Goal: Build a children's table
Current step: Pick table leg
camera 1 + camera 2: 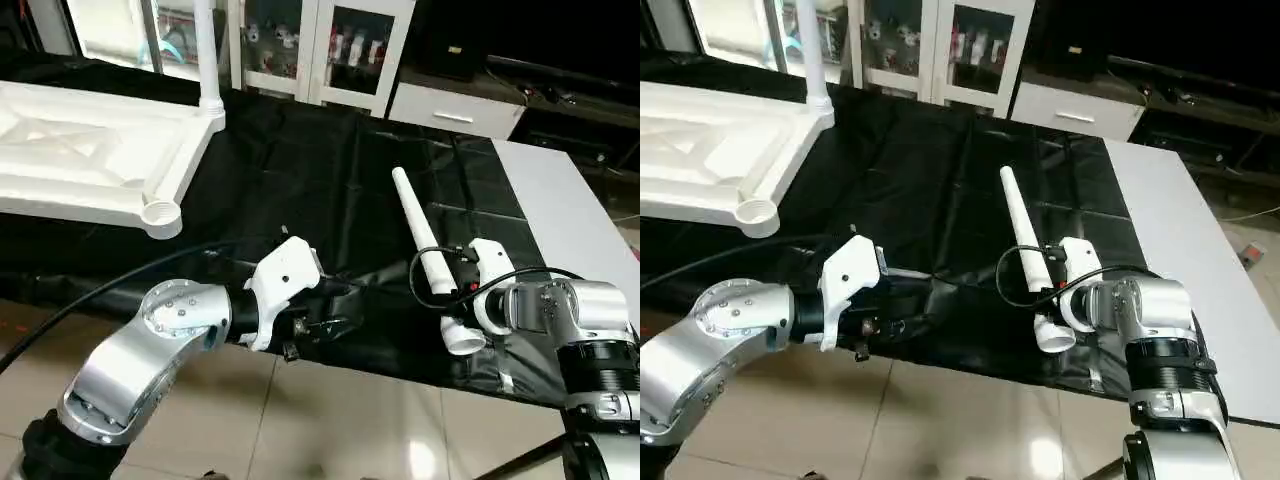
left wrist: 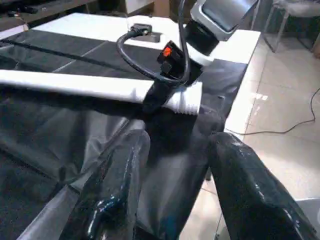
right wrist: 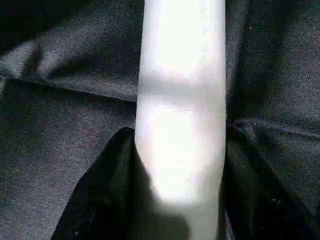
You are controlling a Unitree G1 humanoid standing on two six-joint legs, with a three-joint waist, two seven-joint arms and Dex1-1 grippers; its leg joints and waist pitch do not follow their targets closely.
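The children's table top [image 1: 90, 150] lies underside up at the back left, ribs showing, with an empty round corner socket [image 1: 162, 213] facing me. One white leg [image 1: 207, 50] stands upright in the far corner socket. Another leg [image 1: 420, 235] lies on the black cloth [image 1: 300, 170], its thick end toward me. My right gripper [image 1: 455, 283] is shut on that leg near its thick end, a black finger [image 3: 107, 190] pressed against each side. My left gripper [image 1: 325, 325] hovers open at the cloth's front edge, left of the lying leg, with nothing between its fingers [image 2: 120, 175].
A bare white tabletop [image 1: 560, 200] borders the cloth on the right. White cabinets [image 1: 330, 50] stand behind. Tiled floor [image 1: 330, 420] lies below the front edge. A black cable [image 1: 100, 290] runs along my left forearm.
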